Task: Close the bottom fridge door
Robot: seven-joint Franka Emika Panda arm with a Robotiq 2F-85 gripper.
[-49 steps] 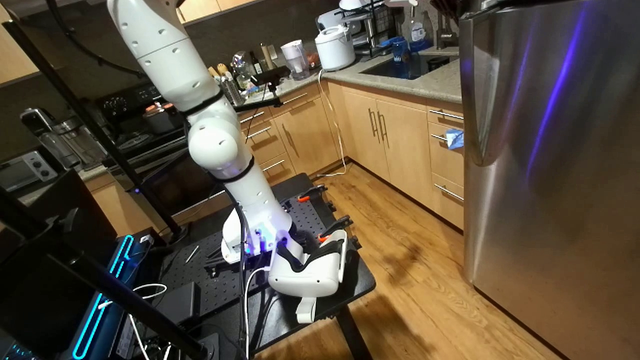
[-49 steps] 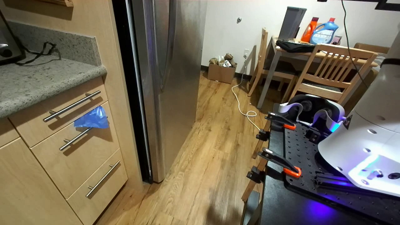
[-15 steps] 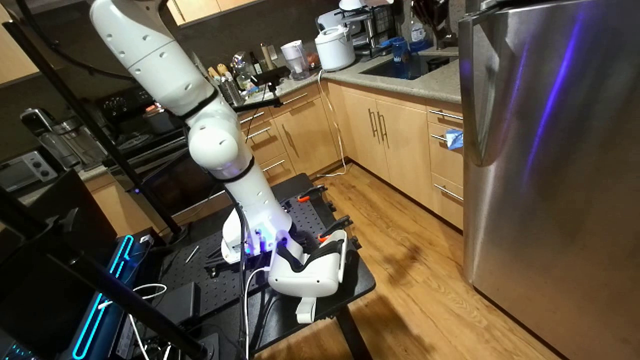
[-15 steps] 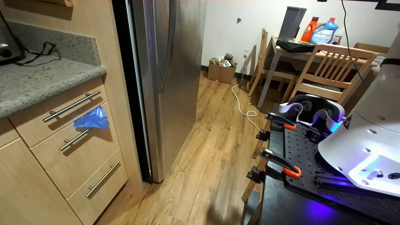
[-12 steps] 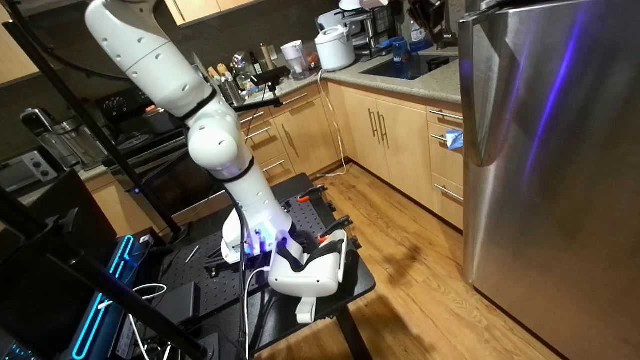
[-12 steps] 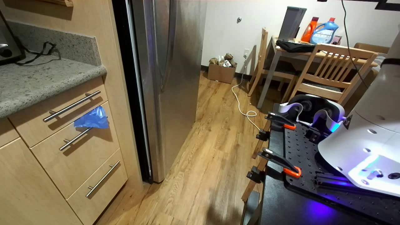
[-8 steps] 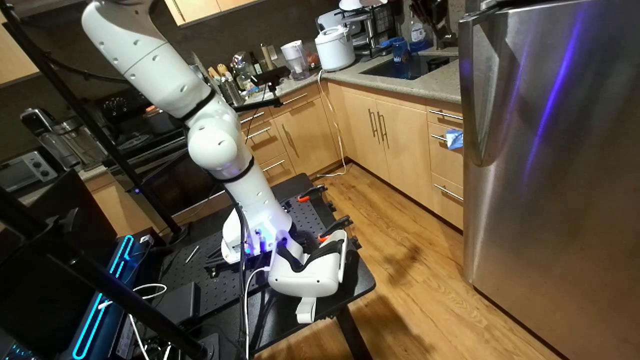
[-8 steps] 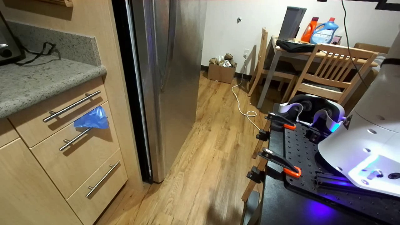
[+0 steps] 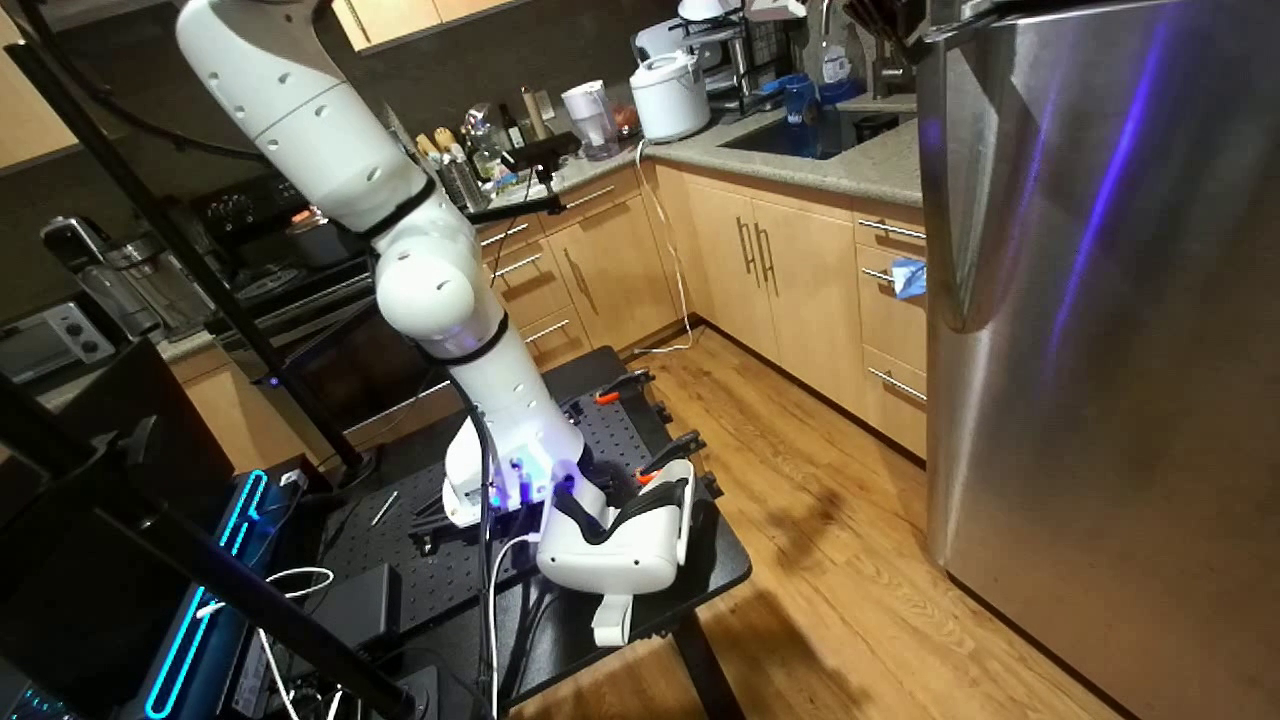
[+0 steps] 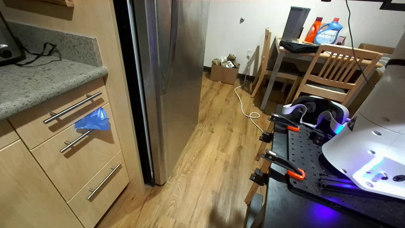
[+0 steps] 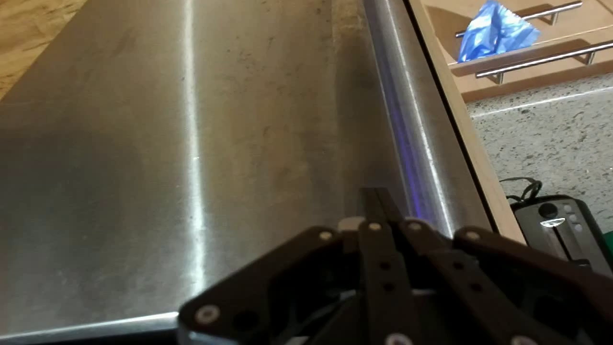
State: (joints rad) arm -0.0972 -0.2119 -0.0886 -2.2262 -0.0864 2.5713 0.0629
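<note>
The bottom fridge door (image 9: 1120, 400) is a tall brushed-steel panel at the right of an exterior view, with a purple reflection. It also shows edge-on in an exterior view (image 10: 182, 79), with a dark strip between its edge and the wooden panel. In the wrist view the door (image 11: 268, 120) fills the middle and left, its top edge at the lower left. My gripper (image 11: 378, 194) is shut with nothing between its fingers. Its fingertips are over the door's face near the handle-side edge; I cannot tell whether they touch. The gripper's dark body (image 9: 890, 20) shows partly beside the door's upper corner.
The robot base stands on a black table (image 9: 720, 560) with a white headset (image 9: 620, 540) and clamps. Wooden drawers (image 10: 91, 139) with a blue bag (image 10: 93, 120) adjoin the fridge. A toaster (image 11: 558, 225) sits on the counter. A chair (image 10: 338, 69) stands farther back.
My gripper moved left, away from the door's upper corner, until about half a second ago, then back right toward it. The upper arm swung left and slightly back. The door shows no clear movement.
</note>
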